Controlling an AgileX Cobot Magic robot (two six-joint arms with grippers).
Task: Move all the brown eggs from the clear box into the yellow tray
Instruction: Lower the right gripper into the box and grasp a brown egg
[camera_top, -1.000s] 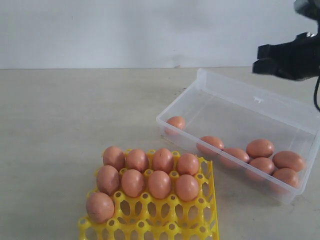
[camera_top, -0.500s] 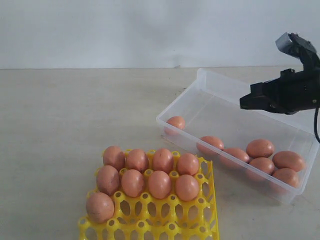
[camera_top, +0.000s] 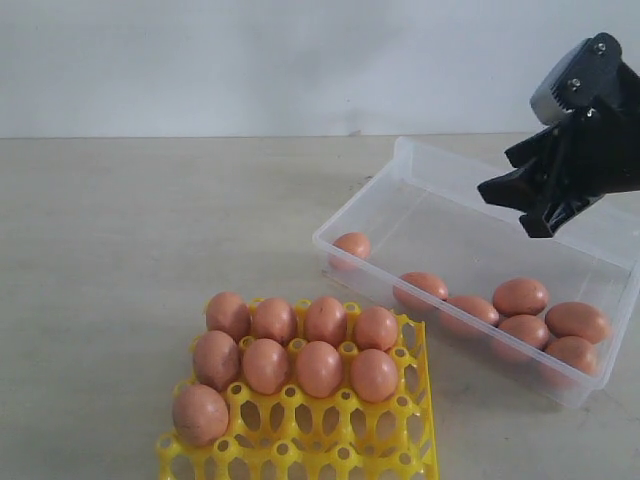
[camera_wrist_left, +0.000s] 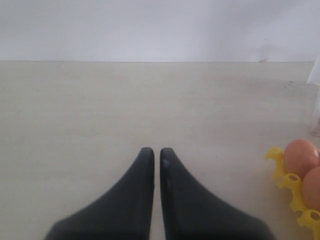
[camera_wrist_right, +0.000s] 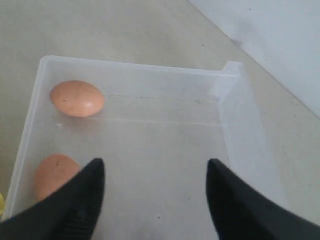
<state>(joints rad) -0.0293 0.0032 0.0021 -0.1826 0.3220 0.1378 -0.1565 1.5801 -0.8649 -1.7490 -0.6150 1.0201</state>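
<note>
The yellow tray (camera_top: 415, 440) lies at the front with several brown eggs (camera_top: 319, 368) in its back cups. The clear box (camera_top: 460, 180) stands to its right and holds several more brown eggs (camera_top: 520, 296), one of them apart at the left corner (camera_top: 351, 245). My right gripper (camera_top: 512, 210) hangs open above the box's middle, tilted down, with nothing between its fingers. In the right wrist view the gripper (camera_wrist_right: 156, 165) looks over the bare box floor (camera_wrist_right: 165, 145), with two eggs (camera_wrist_right: 77, 98) off to one side. My left gripper (camera_wrist_left: 156, 151) is shut and empty over bare table, beside the tray's edge (camera_wrist_left: 287, 180).
The pale tabletop (camera_top: 150, 220) stretches left of the box and behind the tray. A white wall (camera_top: 250, 60) backs the table. The box's far wall (camera_top: 520, 195) rises just below my right gripper.
My right gripper has come down from the upper right corner toward the box and tipped its fingers downward. The eggs, the tray and the box have not moved.
</note>
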